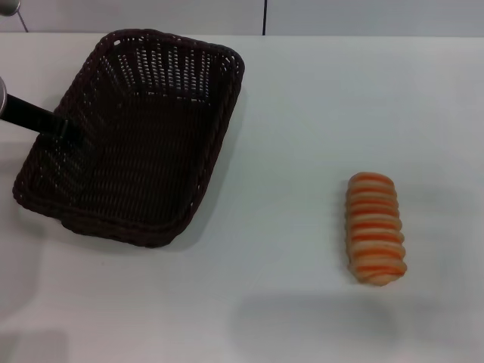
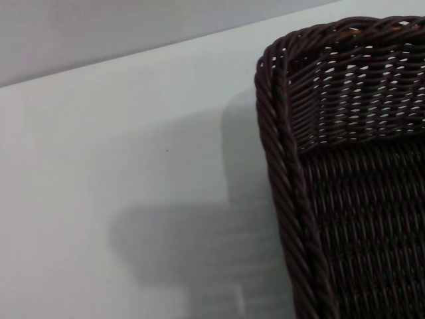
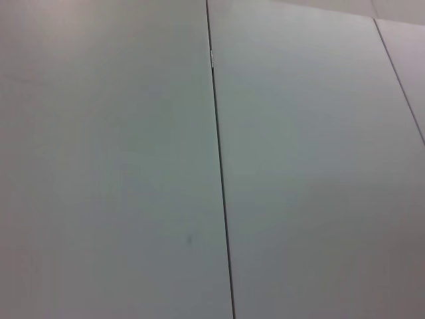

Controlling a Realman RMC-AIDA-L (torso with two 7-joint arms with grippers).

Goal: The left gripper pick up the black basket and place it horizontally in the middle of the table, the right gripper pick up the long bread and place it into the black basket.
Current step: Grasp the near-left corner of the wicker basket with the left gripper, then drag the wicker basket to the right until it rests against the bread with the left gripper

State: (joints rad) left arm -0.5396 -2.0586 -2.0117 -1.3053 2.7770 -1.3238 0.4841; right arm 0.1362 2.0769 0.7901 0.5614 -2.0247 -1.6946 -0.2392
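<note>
Dark woven basket [image 1: 136, 144] lies askew left; striped bread [image 1: 374, 228] right.

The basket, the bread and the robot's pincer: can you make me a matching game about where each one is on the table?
Things:
1. large dark brown-black woven wicker basket
2. small oblong tan bread roll with orange stripes
3. black left pincer
4. plain white smooth table

Places or states:
A. lies alone on the robot's right side
B. underneath everything
C. at the basket's left rim
D. sits slanted on the robot's left side, nothing inside

Pairs: 1-D, 2-A, 3-C, 4-B
</note>
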